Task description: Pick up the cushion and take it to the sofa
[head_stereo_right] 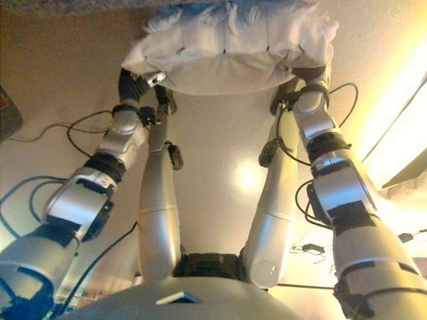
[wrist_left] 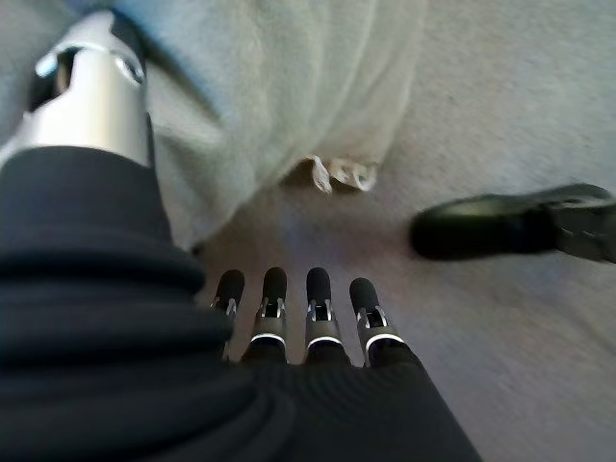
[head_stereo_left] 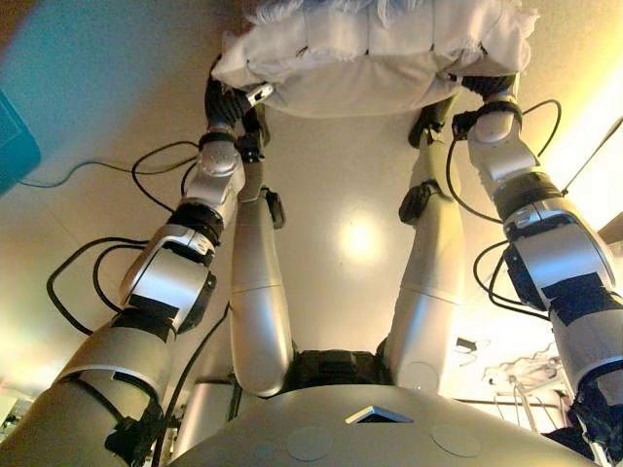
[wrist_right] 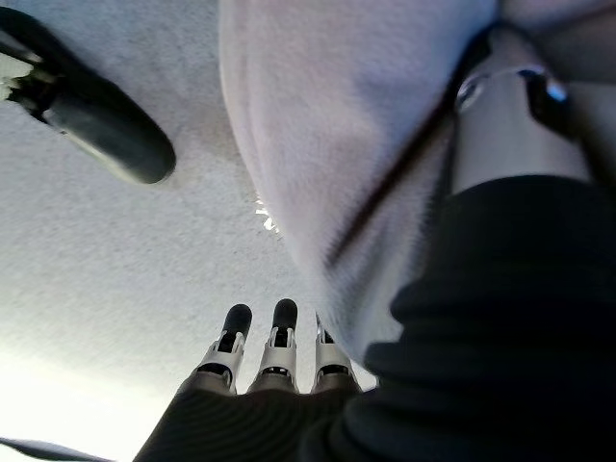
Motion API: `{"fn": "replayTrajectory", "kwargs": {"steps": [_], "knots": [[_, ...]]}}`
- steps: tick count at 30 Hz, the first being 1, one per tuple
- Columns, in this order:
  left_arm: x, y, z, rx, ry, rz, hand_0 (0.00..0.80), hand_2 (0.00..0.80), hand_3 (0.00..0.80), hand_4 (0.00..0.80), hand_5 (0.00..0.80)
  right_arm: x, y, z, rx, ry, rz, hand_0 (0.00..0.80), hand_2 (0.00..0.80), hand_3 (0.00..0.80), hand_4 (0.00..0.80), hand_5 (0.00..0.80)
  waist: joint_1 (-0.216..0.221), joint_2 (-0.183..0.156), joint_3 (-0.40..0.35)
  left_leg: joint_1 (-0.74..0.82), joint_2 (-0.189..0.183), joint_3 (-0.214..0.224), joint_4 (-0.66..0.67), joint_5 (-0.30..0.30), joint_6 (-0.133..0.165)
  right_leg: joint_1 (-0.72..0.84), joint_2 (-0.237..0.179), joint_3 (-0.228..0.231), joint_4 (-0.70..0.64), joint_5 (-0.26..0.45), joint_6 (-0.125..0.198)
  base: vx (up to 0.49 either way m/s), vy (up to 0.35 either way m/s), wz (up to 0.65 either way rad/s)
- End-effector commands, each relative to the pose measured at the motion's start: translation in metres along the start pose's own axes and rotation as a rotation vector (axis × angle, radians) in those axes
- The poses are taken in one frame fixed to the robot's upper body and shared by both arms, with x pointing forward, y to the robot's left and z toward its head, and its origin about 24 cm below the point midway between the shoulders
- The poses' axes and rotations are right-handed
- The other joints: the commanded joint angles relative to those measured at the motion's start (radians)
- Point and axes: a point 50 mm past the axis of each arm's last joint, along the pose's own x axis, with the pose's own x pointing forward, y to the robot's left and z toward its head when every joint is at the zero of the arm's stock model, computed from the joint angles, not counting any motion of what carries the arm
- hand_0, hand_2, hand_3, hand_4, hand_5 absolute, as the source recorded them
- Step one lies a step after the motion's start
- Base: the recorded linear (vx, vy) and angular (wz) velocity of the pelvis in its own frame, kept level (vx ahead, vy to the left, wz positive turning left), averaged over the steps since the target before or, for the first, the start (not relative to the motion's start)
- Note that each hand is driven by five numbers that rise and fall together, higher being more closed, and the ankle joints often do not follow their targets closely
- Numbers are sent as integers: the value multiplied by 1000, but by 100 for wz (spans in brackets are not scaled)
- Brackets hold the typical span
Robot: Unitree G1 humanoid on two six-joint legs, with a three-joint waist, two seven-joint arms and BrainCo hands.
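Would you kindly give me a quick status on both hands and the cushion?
Left hand and right hand under the white cushion, fingers straight, thumbs up its sides. Cushion carried between them, off the floor. No sofa in view.

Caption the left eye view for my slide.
White cushion carried above the floor between the left hand and right hand.

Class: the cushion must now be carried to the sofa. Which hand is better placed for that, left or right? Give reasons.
Neither alone: both. The left hand and right hand each sit under one end of the cushion, thumbs against its sides, so it is supported evenly.
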Motion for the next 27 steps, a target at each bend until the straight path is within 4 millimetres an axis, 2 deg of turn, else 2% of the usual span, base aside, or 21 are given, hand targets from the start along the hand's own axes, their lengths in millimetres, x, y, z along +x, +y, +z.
{"fn": "replayTrajectory", "kwargs": {"steps": [1, 3, 4, 5, 6, 7, 8, 9, 10, 11, 12, 14, 17, 19, 22, 27], "knots": [[5, -2, 20, -115, -61, -90, 0, 0, 0, 0, 0, 1, 2, 25, 7, -141, 68, 0, 0, 0, 0, 0, 24, 3, 11, -109, 14, -53, 103, -64, 20, -35, -21, 78, 14, -23, 59, -33, -34, 9], [7, -11, 33, -183, -89, -204, 0, 0, 0, 0, 0, 2, 6, 45, 35, -213, 124, 0, 0, 0, 0, 0, 25, 3, 11, -141, 14, -58, 115, -66, 19, -62, -20, 83, 24, -25, 60, -32, -32, 4], [-17, -8, 91, -257, -736, -349, 0, 0, 0, 0, 0, 2, 8, 52, 50, -236, 156, 0, 0, 0, 0, 0, 26, 3, 11, -150, 15, -59, 117, -69, 18, -69, -22, 83, 27, -27, 61, -55, -23, 3], [-17, -19, 109, -273, -768, -412, 0, 0, 0, 0, 0, 2, 10, 63, 73, -276, 199, 0, 0, 0, 0, 0, 27, 0, 11, -170, 18, -59, 116, -61, 17, -85, -22, 82, 28, -21, 59, -31, -23, 2], [9, -40, 73, -306, -118, -345, 82, 82, 82, 82, 82, 1, 14, 71, 92, -300, 242, 0, 0, 0, 0, 0, 31, -1, 11, -172, 21, -60, 120, -73, 15, -89, -26, 84, 41, -35, 60, -41, -44, 1], [8, -47, 79, -331, -136, -385, 414, 414, 414, 414, 414, -1, 18, 82, 121, -328, 286, 0, 0, 0, 0, 0, 29, -3, 11, -180, 15, -65, 122, -71, 16, -94, -28, 81, 35, -30, 62, -10, -83, 4], [-13, -47, 123, -376, -654, -486, 549, 549, 549, 549, 549, -7, 25, 96, 149, -376, 348, 0, 0, 0, 0, 0, 26, -6, 11, -186, 6, -74, 125, -72, 14, -99, -26, 81, 30, -24, 68, -54, -91, 6], [-19, -59, 137, -398, -690, -542, 800, 800, 800, 800, 800, -13, 32, 109, 178, -432, 406, 433, 433, 433, 433, 433, 24, -12, 11, -204, 3, -80, 126, -67, 11, -114, -25, 80, 23, -13, 68, -27, -65, 8], [-21, -63, 138, -410, -691, -558, 800, 800, 800, 800, 800, -16, 34, 111, 191, -445, 432, 750, 750, 750, 750, 750, 24, -14, 11, -199, 4, -80, 130, -78, 10, -109, -25, 80, 28, -23, 68, -23, -13, 5], [-9, -87, 108, -483, -226, -557, 800, 800, 800, 800, 800, -25, 44, 122, 266, -480, 496, 800, 800, 800, 800, 800, 24, -15, 11, -196, 4, -79, 121, -75, 11, -107, -23, 78, 23, -25, 70, 0, 0, 0], [-13, -96, 105, -495, -242, -560, 800, 800, 800, 800, 800, -29, 57, 118, 306, -392, 547, 800, 800, 800, 800, 800, 20, -15, 11, -197, -1, -79, 117, -69, 9, -105, -19, 77, 17, -21, 74, -37, 3, 2], [-19, -95, 101, -543, -290, -602, 800, 800, 800, 800, 800, -36, 53, 110, 348, -452, 613, 800, 800, 800, 800, 800, 8, -26, 11, -194, -7, -85, 122, -73, 6, -102, -17, 76, 4, -7, 83, -20, -8, 1], [-31, -89, 78, -563, -283, -639, 800, 800, 800, 800, 800, -54, 41, 93, 371, -512, 666, 800, 800, 800, 800, 800, -4, -45, 11, -188, -6, -84, 131, -72, 8, -92, -18, 73, 0, 1, 92, 2, -46, 1], [-42, -87, 64, -562, -254, -647, 800, 800, 800, 800, 800, -66, 31, 94, 375, -602, 644, 800, 800, 800, 800, 800, -6, -53, 11, -170, -3, -85, 128, -66, 13, -71, -19, 71, -2, 3, 92, 0, -19, 1], [-50, -83, 52, -570, -249, -619, 800, 800, 800, 800, 800, -72, 23, 93, 378, -660, 612, 800, 800, 800, 800, 800, -4, -54, 11, -123, 0, -79, 114, -58, 13, -24, -18, 68, -11, 5, 91, -5, 3, -5], [-58, -73, 41, -558, -280, -516, 800, 800, 800, 800, 800, -81, 22, 81, 355, -686, 570, 800, 800, 800, 800, 800, 0, -52, 11, 8, 3, -51, 67, -42, 14, 101, -19, 47, -43, 8, 88, -3, 27, -5]]}}
